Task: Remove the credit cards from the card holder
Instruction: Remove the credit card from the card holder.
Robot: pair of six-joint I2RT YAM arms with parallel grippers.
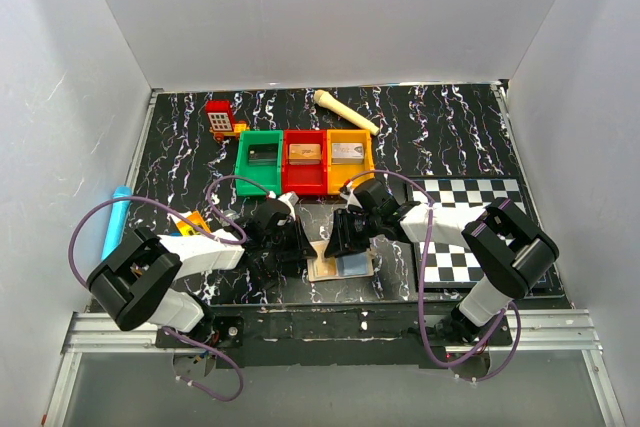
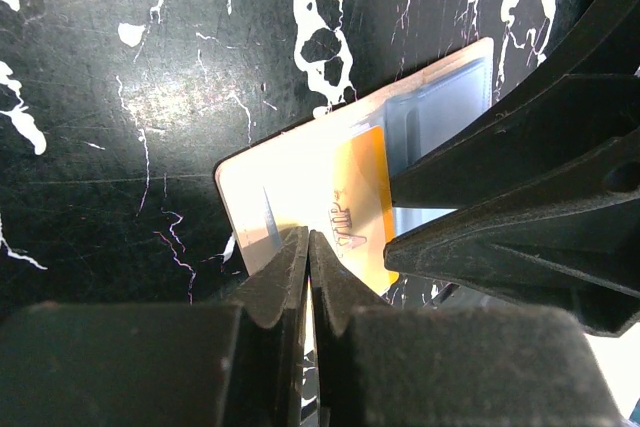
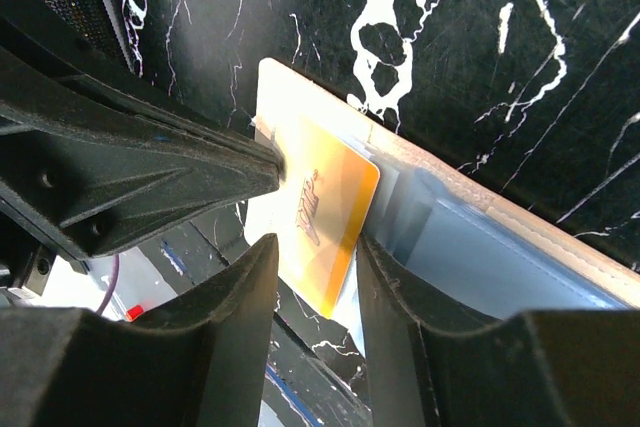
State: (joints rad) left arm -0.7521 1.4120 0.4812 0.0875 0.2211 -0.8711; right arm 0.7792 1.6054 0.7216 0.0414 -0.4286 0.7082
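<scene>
The tan card holder (image 1: 352, 267) lies open on the black marbled table near the front edge, its pale blue-grey lining (image 3: 480, 247) facing up. A gold and white credit card (image 3: 325, 212) sticks partly out of its left pocket; it also shows in the left wrist view (image 2: 335, 187). My left gripper (image 2: 308, 244) is shut on the card's outer edge, also seen from above (image 1: 298, 239). My right gripper (image 3: 315, 247) is open and straddles the card's corner, with one finger (image 3: 400, 297) on the lining. It sits just right of the left gripper (image 1: 343, 235).
Green (image 1: 240, 162), red (image 1: 305, 187) and orange (image 1: 350, 134) bins stand behind the grippers, each holding a small block. A chequered board (image 1: 470, 232) lies to the right. A bone-shaped piece (image 1: 345, 112), a red toy (image 1: 220, 119) and a blue tube (image 1: 115, 222) lie farther off.
</scene>
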